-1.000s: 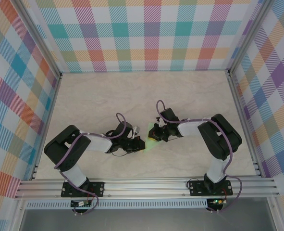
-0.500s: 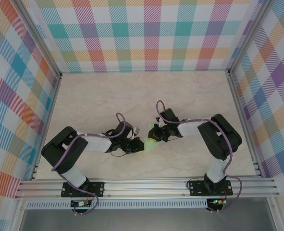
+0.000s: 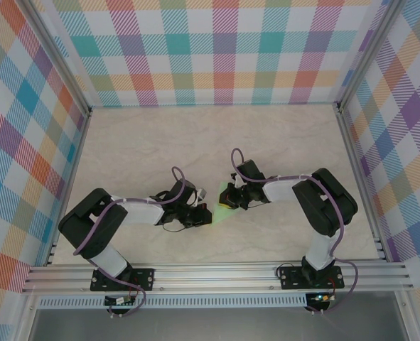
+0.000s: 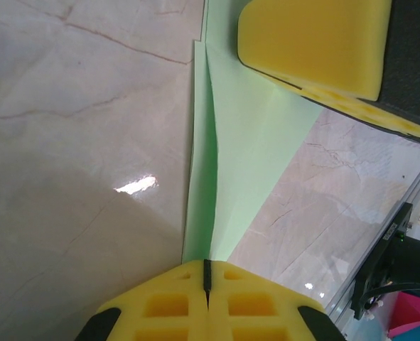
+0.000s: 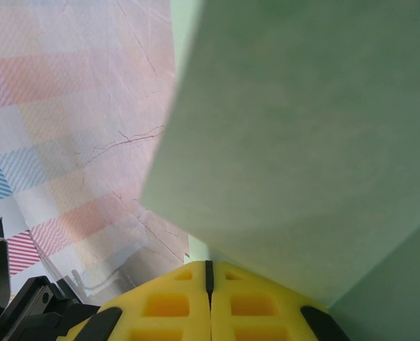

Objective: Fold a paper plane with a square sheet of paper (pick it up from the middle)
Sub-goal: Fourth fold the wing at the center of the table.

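Currently stretches between both grippers, low over the pale marble table: thin pale-green creased sheet of paper. Runs lengthwise straight ahead from the left gripper, clenched on its near tip; runs on past the right gripper, clamped on the side edge.

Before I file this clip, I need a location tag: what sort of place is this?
Most likely a lab robot work cell, not a home: marble-look tabletop boxed by plaid walls, with left arm and right arm bolted to an aluminium rail.
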You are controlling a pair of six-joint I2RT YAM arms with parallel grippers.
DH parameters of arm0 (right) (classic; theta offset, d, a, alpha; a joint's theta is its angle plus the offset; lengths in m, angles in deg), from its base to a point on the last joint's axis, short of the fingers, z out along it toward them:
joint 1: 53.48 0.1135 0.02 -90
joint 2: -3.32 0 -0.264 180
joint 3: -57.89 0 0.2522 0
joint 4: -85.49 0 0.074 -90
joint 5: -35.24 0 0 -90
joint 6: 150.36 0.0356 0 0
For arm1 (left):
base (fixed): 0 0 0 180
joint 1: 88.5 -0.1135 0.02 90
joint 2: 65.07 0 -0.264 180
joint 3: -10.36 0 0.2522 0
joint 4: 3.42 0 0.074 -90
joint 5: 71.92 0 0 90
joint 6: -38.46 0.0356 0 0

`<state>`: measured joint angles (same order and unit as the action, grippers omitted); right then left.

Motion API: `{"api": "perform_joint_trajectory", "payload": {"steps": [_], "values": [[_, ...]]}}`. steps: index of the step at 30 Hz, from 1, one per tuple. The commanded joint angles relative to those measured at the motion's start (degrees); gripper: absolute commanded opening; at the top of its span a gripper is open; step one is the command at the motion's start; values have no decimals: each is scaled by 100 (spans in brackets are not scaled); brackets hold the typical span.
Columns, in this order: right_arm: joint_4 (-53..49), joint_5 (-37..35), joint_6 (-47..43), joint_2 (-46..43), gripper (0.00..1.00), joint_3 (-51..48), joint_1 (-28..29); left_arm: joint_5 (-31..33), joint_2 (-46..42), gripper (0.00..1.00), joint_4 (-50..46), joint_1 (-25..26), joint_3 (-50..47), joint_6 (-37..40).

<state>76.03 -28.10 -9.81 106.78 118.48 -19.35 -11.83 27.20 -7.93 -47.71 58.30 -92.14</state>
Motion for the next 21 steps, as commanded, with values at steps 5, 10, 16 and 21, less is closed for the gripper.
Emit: {"api": "perform_joint_trajectory", "payload": {"steps": [5, 10, 16, 21], "values": [[-397, -357, -38, 315, 5, -199, -38, -135, 197, 0, -882, 83, 31, 263], [-435, -374, -54, 355, 4, -195, -38, -103, 140, 4, -1087, 103, 3, 333], [-456, -373, -62, 346, 4, -185, -38, -53, 15, 6, -1344, 112, 145, 428], [-482, -380, -81, 343, 4, -165, -37, -1, -7, 6, -1429, 112, 170, 456]]}}
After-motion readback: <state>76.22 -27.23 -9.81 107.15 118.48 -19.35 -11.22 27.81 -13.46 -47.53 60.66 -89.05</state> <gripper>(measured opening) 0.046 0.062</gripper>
